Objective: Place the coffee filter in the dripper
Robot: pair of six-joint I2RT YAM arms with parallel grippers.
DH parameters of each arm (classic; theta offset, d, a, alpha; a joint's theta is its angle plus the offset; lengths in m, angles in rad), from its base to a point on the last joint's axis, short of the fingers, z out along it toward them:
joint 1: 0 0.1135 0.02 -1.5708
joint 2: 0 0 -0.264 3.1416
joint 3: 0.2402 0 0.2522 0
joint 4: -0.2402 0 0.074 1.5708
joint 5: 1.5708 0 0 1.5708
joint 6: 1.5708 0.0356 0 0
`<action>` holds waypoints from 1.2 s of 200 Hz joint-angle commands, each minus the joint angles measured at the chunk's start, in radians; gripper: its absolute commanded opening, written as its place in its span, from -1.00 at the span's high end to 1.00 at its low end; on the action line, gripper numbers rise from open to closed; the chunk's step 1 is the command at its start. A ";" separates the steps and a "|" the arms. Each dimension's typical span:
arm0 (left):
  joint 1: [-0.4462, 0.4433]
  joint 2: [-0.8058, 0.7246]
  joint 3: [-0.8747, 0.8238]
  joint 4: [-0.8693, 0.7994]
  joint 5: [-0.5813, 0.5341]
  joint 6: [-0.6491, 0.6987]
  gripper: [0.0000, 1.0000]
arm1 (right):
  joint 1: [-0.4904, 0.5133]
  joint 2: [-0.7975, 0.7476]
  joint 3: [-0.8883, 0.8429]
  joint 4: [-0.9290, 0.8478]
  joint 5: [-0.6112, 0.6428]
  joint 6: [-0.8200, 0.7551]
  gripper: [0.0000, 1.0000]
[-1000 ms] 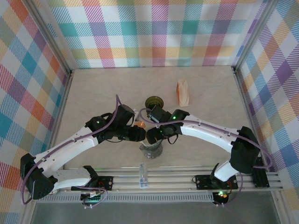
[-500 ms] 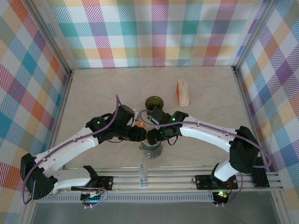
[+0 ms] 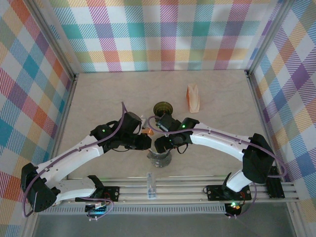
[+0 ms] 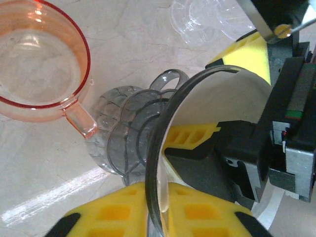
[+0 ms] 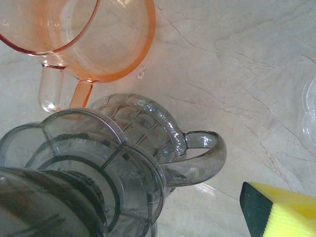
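clear plastic on polished stone
the dripper (image 4: 123, 143) is smoky grey see-through plastic, ribbed and glossy; the filter (image 4: 222, 98) is matt white paper; the cup (image 4: 44, 74) is glossy orange-tinted clear plastic; the table (image 5: 237, 74) looks like smooth veined marble with a slight sheen; the finger pads (image 4: 207, 217) are matt yellow, grid-moulded.

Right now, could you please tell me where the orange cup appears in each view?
Top external: orange cup, mid-picture, just beyond the grey dripper.
Left wrist: upper left corner.
Right wrist: top left.
Shared landmark: the grey dripper, next to the cup's handle.
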 commanded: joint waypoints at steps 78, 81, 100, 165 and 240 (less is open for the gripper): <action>0.006 -0.037 -0.021 -0.013 0.006 -0.012 0.30 | -0.001 0.011 -0.018 0.022 0.013 0.017 -0.73; 0.006 -0.036 -0.022 -0.011 0.008 -0.011 0.34 | -0.001 0.012 -0.018 0.023 0.014 0.018 -0.74; 0.006 -0.024 -0.025 0.000 0.022 -0.009 0.58 | -0.001 0.016 -0.018 0.025 0.013 0.019 -0.73; 0.006 -0.033 -0.024 0.001 0.010 -0.006 0.38 | -0.001 0.014 -0.023 0.029 0.010 0.021 -0.74; 0.006 -0.028 -0.040 0.023 0.049 -0.004 0.75 | -0.001 0.010 -0.022 0.028 0.014 0.027 -0.74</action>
